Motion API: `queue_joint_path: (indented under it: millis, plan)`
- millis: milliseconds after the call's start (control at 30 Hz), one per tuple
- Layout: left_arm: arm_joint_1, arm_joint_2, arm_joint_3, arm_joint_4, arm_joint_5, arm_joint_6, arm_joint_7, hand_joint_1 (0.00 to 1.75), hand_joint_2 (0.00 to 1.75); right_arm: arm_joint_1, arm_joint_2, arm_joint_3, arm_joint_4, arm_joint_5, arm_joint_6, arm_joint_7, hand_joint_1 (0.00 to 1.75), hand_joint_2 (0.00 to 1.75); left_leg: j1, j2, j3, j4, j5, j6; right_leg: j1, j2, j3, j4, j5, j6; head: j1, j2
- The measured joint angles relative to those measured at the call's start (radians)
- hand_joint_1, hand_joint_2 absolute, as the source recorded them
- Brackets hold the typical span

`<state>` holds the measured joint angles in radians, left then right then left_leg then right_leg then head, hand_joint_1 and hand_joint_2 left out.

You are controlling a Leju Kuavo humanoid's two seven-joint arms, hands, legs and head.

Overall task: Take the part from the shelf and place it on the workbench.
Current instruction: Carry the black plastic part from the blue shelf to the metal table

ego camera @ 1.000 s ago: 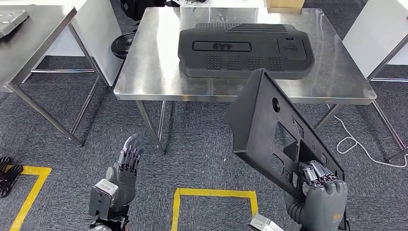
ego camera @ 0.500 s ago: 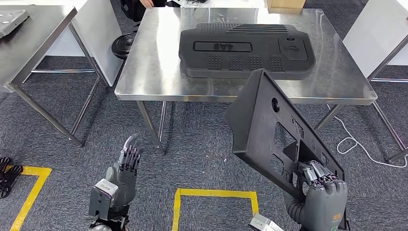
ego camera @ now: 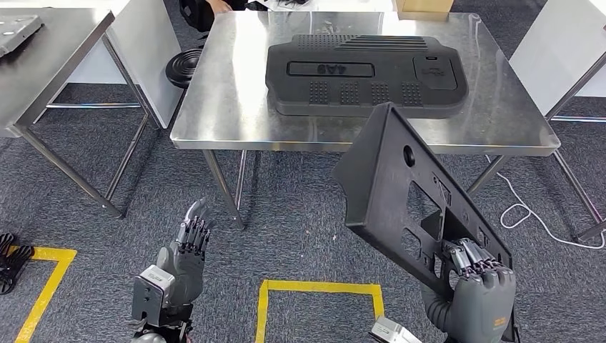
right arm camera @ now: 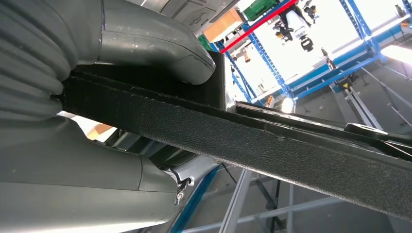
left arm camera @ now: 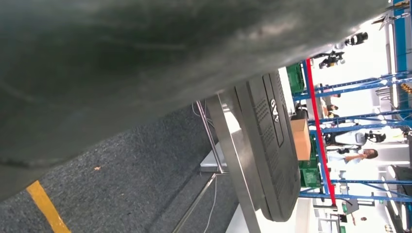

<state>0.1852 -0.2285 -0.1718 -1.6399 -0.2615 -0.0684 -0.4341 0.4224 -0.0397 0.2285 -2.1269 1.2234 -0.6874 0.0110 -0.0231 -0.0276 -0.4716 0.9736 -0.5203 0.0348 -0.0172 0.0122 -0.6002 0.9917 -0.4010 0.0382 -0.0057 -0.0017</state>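
Two robot hands low over the floor, right robot hand (ego camera: pixel 477 284) gripping tilted black part (ego camera: pixel 400 187) short of table (ego camera: pixel 221 93), left robot hand (ego camera: pixel 182 257) empty, fingers apart.

Raised characters reading "4A9", seen upside down from the head view, stand on the black cover (ego camera: pixel 366 74) lying on the desk (ego camera: pixel 221 107).

The flat black part (ego camera: pixel 400 193) with cutouts is tilted up before the steel workbench (ego camera: pixel 236 107).
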Motion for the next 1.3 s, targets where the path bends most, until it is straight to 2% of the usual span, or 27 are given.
queue_joint_path:
  millis: [500, 733, 867, 967, 1033, 1100, 1133, 1167, 1200, 1233, 1267, 1300]
  plan:
    - [-0.001, 0.0, 0.0, 0.004, 0.0, -0.001, 0.0, 0.0, 0.0, 0.0, 0.0, 0.0, 0.002, 0.0, 0.0, 0.0, 1.75, 1.75, 0.0, 0.0, 0.0, 0.0, 0.0, 0.0, 0.0, 0.0, 0.0, 0.0, 0.0, 0.0, 0.0, 0.0]
    - [-0.001, 0.0, 0.0, 0.004, 0.001, -0.001, 0.0, 0.0, 0.0, 0.0, 0.0, 0.0, 0.003, 0.0, 0.0, 0.0, 1.75, 1.75, -0.005, 0.0, 0.0, 0.003, -0.002, 0.003, -0.005, 0.0, 0.001, -0.001, 0.001, 0.001, 0.0, 0.0]
    - [-0.001, 0.0, 0.001, 0.004, 0.001, -0.002, 0.0, 0.0, 0.0, -0.001, 0.0, 0.0, 0.004, 0.0, 0.0, 0.001, 1.75, 1.75, -0.008, 0.0, -0.002, 0.01, -0.004, 0.008, -0.007, 0.0, 0.001, -0.002, 0.003, 0.005, 0.0, 0.0]
    - [-0.002, 0.0, 0.001, 0.004, 0.002, -0.004, 0.0, 0.0, 0.0, -0.002, 0.0, 0.0, 0.004, 0.0, 0.0, 0.001, 1.75, 1.75, -0.003, 0.002, 0.001, 0.0, 0.004, 0.019, -0.004, 0.0, 0.001, -0.004, 0.005, 0.014, 0.0, 0.0]
    - [-0.003, -0.002, 0.0, 0.004, 0.002, -0.005, -0.001, 0.0, 0.0, -0.004, -0.001, 0.0, 0.004, -0.001, 0.0, 0.001, 1.75, 1.75, 0.008, 0.005, 0.007, -0.014, 0.015, 0.028, 0.0, -0.001, -0.027, 0.045, -0.018, 0.014, 0.004, 0.0]
    - [-0.004, -0.003, 0.0, 0.004, 0.002, -0.006, -0.001, 0.0, 0.0, -0.006, -0.003, 0.001, 0.005, -0.002, 0.0, 0.001, 1.75, 1.75, 0.013, 0.008, 0.008, -0.017, 0.018, 0.031, -0.001, -0.003, -0.096, 0.174, -0.065, 0.009, 0.009, 0.0]
    - [-0.003, -0.003, 0.0, 0.005, 0.002, -0.006, -0.001, 0.0, 0.0, -0.006, -0.004, 0.001, 0.006, -0.003, 0.0, 0.001, 1.75, 1.75, 0.014, 0.009, 0.008, -0.017, 0.016, 0.031, -0.003, -0.003, -0.133, 0.241, -0.083, 0.01, 0.01, 0.0]
    - [-0.003, -0.003, 0.0, 0.005, 0.002, -0.007, -0.001, 0.0, 0.0, -0.006, -0.005, 0.001, 0.007, -0.004, 0.0, 0.002, 1.75, 1.75, 0.014, 0.009, 0.009, -0.016, 0.014, 0.029, -0.005, -0.003, -0.158, 0.281, -0.089, 0.015, 0.01, 0.0]
    - [-0.003, -0.003, 0.0, 0.006, 0.002, -0.007, -0.001, 0.0, 0.0, -0.006, -0.006, 0.001, 0.008, -0.004, 0.0, 0.002, 1.75, 1.75, 0.016, 0.008, 0.012, -0.016, 0.011, 0.027, -0.007, -0.004, -0.162, 0.281, -0.079, 0.024, 0.011, 0.0]
    - [-0.003, -0.003, 0.0, 0.007, 0.002, -0.008, -0.001, 0.0, 0.0, -0.006, -0.006, 0.001, 0.009, -0.005, 0.0, 0.002, 1.75, 1.75, 0.018, 0.007, 0.017, -0.016, 0.007, 0.023, -0.01, -0.004, -0.144, 0.237, -0.054, 0.035, 0.011, 0.0]
    - [-0.003, -0.003, 0.0, 0.007, 0.002, -0.009, -0.001, 0.0, 0.0, -0.006, -0.006, 0.001, 0.009, -0.006, 0.0, 0.002, 1.75, 1.75, 0.021, 0.006, 0.023, -0.015, 0.0, 0.017, -0.013, -0.006, -0.11, 0.164, -0.02, 0.048, 0.011, 0.0]
    - [-0.003, -0.003, 0.001, 0.008, 0.002, -0.009, -0.001, 0.0, 0.0, -0.007, -0.007, 0.001, 0.01, -0.006, 0.0, 0.002, 1.75, 1.75, 0.02, 0.006, 0.026, -0.014, -0.008, 0.01, -0.015, -0.008, -0.07, 0.091, 0.003, 0.056, 0.012, 0.0]
